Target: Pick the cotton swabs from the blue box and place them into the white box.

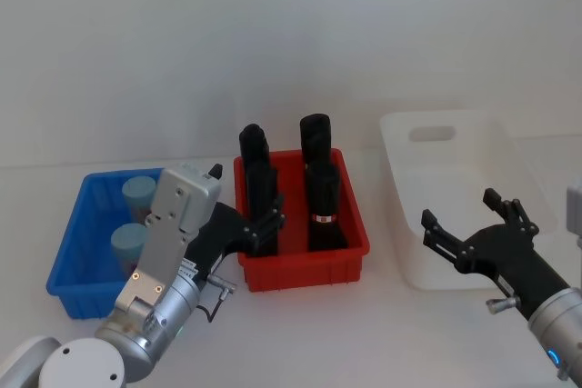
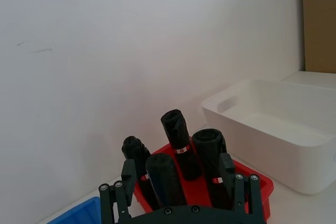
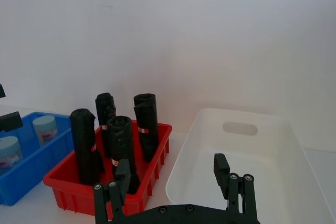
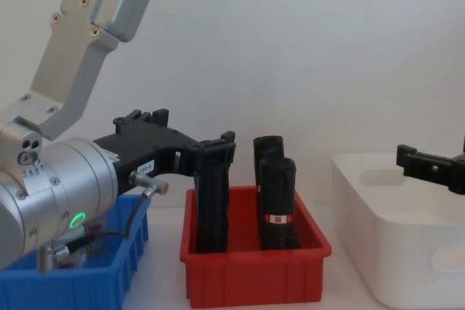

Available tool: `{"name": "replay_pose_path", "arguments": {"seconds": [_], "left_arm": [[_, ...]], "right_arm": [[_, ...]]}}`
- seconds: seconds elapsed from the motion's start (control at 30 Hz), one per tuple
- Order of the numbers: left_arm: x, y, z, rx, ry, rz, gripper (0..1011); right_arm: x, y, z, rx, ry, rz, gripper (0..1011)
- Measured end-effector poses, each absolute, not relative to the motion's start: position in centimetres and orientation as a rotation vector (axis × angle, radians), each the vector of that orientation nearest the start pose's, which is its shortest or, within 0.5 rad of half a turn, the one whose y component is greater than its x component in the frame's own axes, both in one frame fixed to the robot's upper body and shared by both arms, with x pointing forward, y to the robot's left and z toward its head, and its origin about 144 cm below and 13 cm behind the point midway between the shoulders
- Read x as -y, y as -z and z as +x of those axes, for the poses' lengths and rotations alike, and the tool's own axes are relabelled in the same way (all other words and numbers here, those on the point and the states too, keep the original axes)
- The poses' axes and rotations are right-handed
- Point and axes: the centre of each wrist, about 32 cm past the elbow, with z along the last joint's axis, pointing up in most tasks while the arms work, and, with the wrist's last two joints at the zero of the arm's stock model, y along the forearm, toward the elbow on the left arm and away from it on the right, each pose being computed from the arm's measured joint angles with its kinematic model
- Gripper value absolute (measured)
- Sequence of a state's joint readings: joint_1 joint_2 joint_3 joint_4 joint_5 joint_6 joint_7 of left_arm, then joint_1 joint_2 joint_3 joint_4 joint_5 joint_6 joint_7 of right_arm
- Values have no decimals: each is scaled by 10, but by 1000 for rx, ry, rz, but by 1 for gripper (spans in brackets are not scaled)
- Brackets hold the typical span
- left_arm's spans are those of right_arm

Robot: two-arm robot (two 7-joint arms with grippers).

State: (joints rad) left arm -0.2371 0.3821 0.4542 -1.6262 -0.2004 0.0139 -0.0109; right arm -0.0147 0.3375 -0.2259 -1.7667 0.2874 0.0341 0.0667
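— Step in hand?
— Standing still, by the look of it; no grasp yet. Left gripper (image 1: pixel 248 194) spread wide and empty, hanging over the near left edge of the red plastic bin (image 1: pixel 300 272), close beside the tall black upright rolls of plastic bags.
— And the cotton swabs (image 1: pixel 128 241)?
— Two small clear tubs with pale blue caps, upright in the low bright blue plastic bin (image 1: pixel 65 243), one behind the other, to the left of that gripper. None yet in the large white plastic bin (image 1: pixel 400 179) with oval handle cut-outs.
— Right gripper (image 1: pixel 459 208)?
— Parted too, holding nothing, poised over the near left part of the white bin.
— How best to go about it?
— Swing left first, clear of the rolls; easy to knock one over with a finger. Centre above the nearer tub, come straight down, fingers either side of the body, not onto the cap. Close gently: smooth, light plastic, likely to slip or tip. Lift clear of the thick blue rim and the roll tops before crossing.
— Worth a handover?
— Perhaps; far across for the left arm alone.
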Motion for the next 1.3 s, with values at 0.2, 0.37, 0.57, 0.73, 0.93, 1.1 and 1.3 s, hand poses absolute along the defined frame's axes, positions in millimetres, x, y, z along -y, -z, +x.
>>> {"name": "replay_pose_path", "arguments": {"seconds": [0.2, 0.37, 0.57, 0.73, 0.93, 1.1, 1.3], "left_arm": [[-198, -1204, 492, 268, -1124, 61, 1004], [-198, -1204, 492, 268, -1124, 61, 1004], [-198, -1204, 492, 268, -1124, 61, 1004], [-198, -1204, 492, 267, -1124, 61, 1004], [-198, -1204, 492, 268, -1124, 61, 1004], [-198, -1204, 492, 268, -1124, 61, 1004], [-198, -1204, 492, 268, -1124, 61, 1004]], "right_arm": [[237, -1189, 443, 75, 1229, 26, 1002], [237, -1189, 443, 75, 1229, 26, 1002], [237, -1189, 443, 75, 1229, 26, 1002], [237, -1189, 443, 75, 1229, 26, 1002], [237, -1189, 443, 75, 1229, 26, 1002], [237, -1189, 443, 75, 1229, 26, 1002], [237, -1189, 443, 75, 1229, 26, 1002]]}}
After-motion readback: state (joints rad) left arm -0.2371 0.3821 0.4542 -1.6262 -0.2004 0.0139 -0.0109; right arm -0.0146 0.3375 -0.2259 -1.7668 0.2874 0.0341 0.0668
